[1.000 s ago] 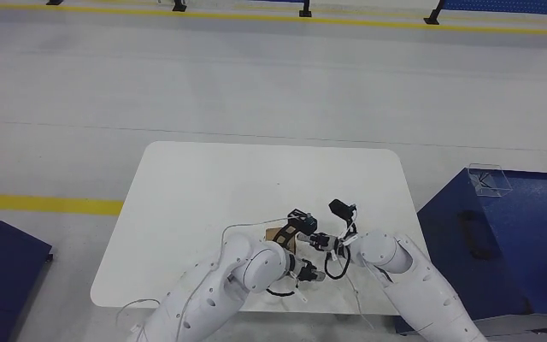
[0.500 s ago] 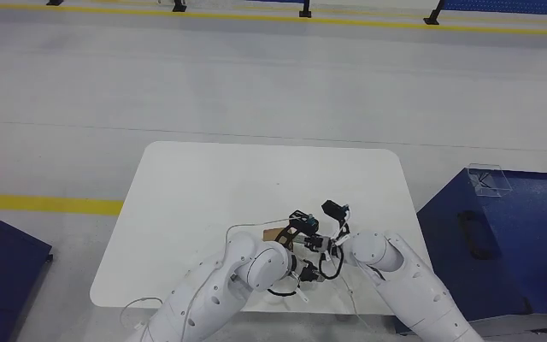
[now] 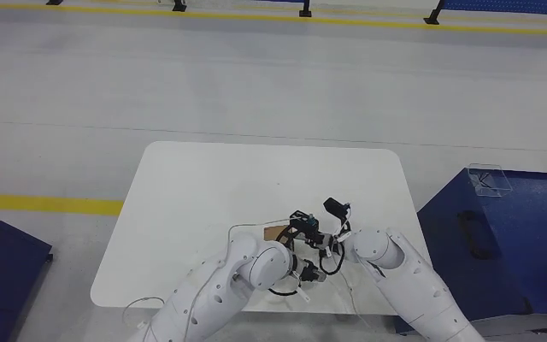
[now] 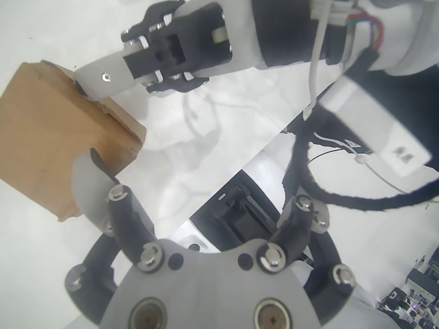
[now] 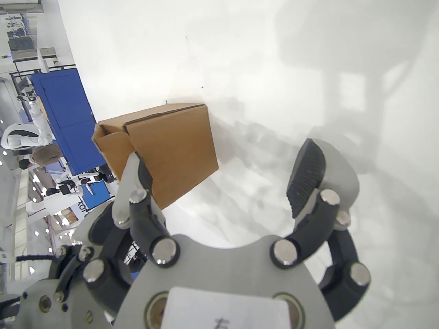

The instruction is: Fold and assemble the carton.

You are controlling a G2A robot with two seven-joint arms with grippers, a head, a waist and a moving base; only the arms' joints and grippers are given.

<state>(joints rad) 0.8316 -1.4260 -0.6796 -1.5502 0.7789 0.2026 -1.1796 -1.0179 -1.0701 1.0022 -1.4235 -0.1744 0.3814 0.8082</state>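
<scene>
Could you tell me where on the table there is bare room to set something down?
The table is bare across its far half, from the carton to the far edge, and down its left side. It is crowded at the middle of the near edge, where the left arm and right arm meet around the carton.

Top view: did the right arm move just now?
Yes, a little. The right arm slid away from the table's right edge, toward the carton.

Brown box-shaped carton (image 5: pixel 171 145), end flap ajar
</scene>
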